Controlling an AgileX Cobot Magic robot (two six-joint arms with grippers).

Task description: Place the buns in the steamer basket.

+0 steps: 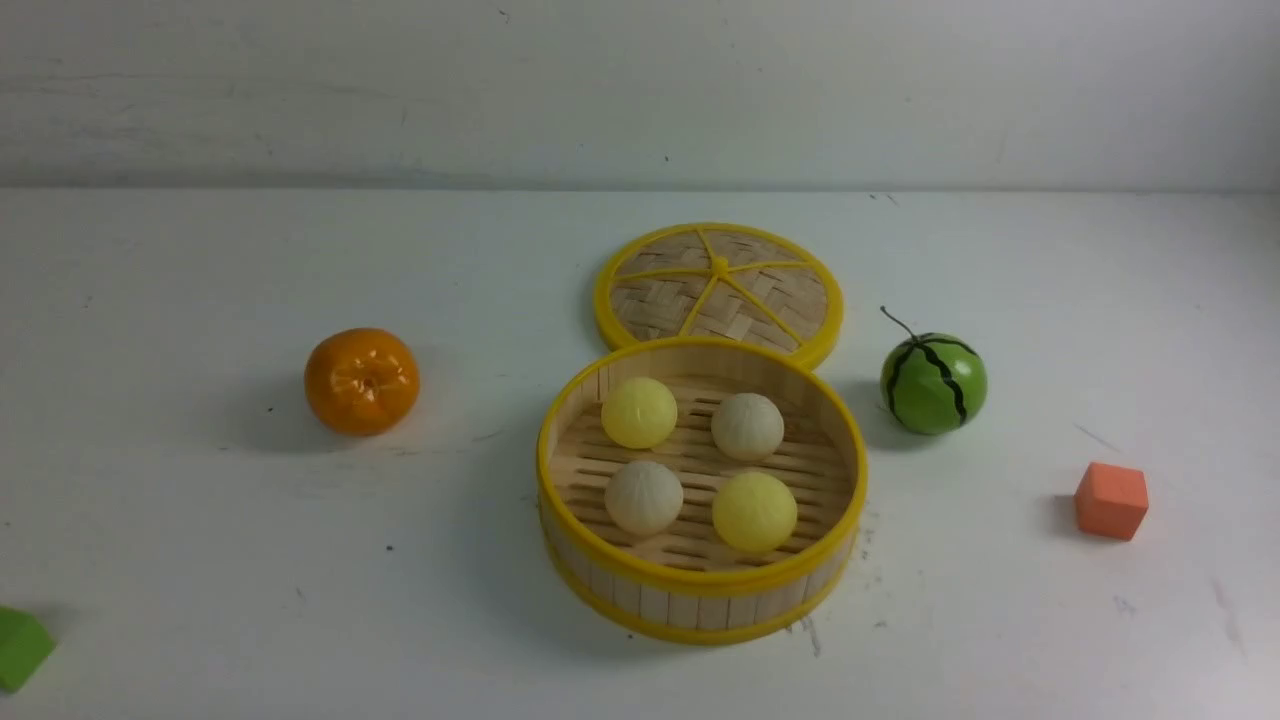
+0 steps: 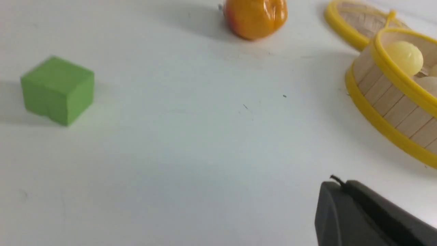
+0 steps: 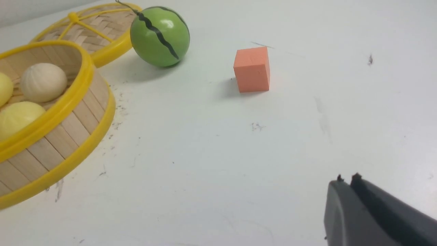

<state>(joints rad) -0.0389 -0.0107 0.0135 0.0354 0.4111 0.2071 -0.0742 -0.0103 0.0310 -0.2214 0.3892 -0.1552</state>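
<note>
The steamer basket (image 1: 700,590) stands at the table's middle front. All the buns lie on its slatted floor: a pale yellow one (image 1: 639,412) at back left, a beige-white one (image 1: 747,426) at back right, a beige-white one (image 1: 643,497) at front left, a pale yellow one (image 1: 754,512) at front right. Neither arm shows in the front view. My left gripper (image 2: 341,182) is shut and empty above bare table, with the basket (image 2: 385,99) off to its side. My right gripper (image 3: 346,179) is slightly open and empty, apart from the basket (image 3: 68,102).
The woven lid (image 1: 720,290) lies flat just behind the basket. An orange tangerine (image 1: 361,381) sits at the left, a green watermelon ball (image 1: 933,383) at the right. An orange cube (image 1: 1111,500) is at the right front, a green block (image 1: 20,648) at the front left corner.
</note>
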